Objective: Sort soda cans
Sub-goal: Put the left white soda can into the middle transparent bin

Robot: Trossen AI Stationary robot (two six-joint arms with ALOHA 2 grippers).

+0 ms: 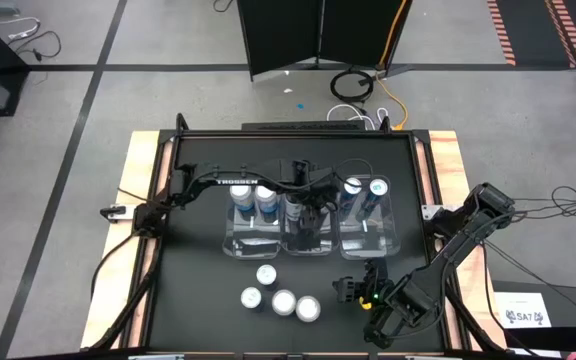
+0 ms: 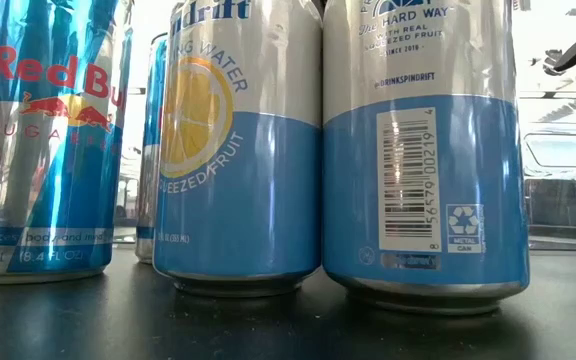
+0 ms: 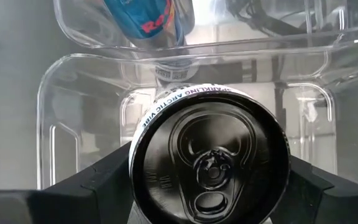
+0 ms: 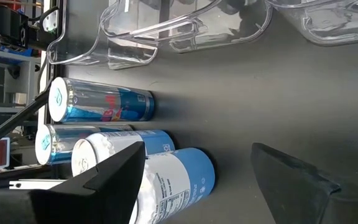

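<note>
Over the middle clear bin point(image 1: 308, 243), left tool point(image 3: 210, 186) grips a black-topped can point(image 3: 210, 158) upright, long axis vertical, a finger point(image 3: 92, 183) on either side, so my read is the release goes straight down into that bin. Right tool point(image 4: 197, 180) hovers open and empty at the counter's point(image 1: 198, 290) near right. Four loose cans point(image 1: 282, 295) stand upright just to its left, blue-and-white one point(image 4: 173, 177) closest. Right arm is clearly nearer them, likely best for the next pick.
</note>
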